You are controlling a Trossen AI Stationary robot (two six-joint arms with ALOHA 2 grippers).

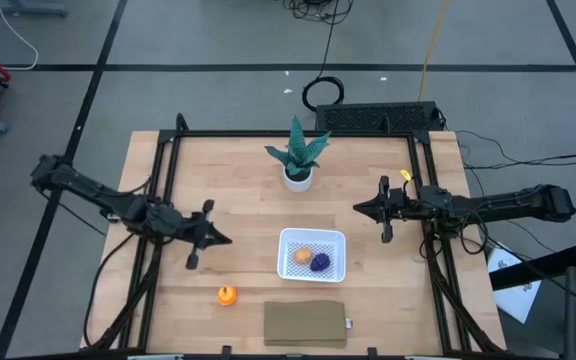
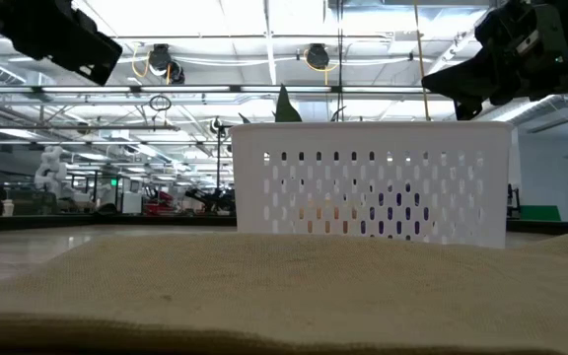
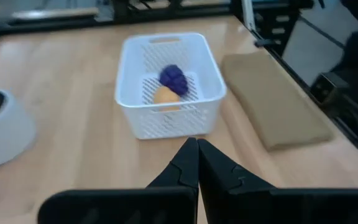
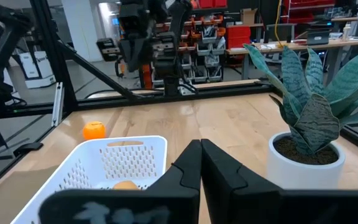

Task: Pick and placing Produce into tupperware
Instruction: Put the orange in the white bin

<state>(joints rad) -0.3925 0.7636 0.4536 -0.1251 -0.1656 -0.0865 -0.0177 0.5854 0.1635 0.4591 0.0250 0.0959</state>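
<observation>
Tan oval fruit (image 1: 302, 256) and dark purple fruit (image 1: 320, 262) lying side by side inside the white tupperware (image 1: 313, 237); bright orange fruit (image 1: 227, 294) on the bare table (image 1: 238, 180), left of the tupperware and apart from it. Left gripper (image 1: 211, 237) left of the tupperware, fingers pressed together on nothing. Right gripper (image 1: 360, 208) just beyond the tupperware's right far corner, fingers likewise together and empty.

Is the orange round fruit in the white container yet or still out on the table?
Out. The orange round fruit sits on the bare table, left of the olive pad, apart from the white container, which holds only the tan and purple pieces.
</observation>
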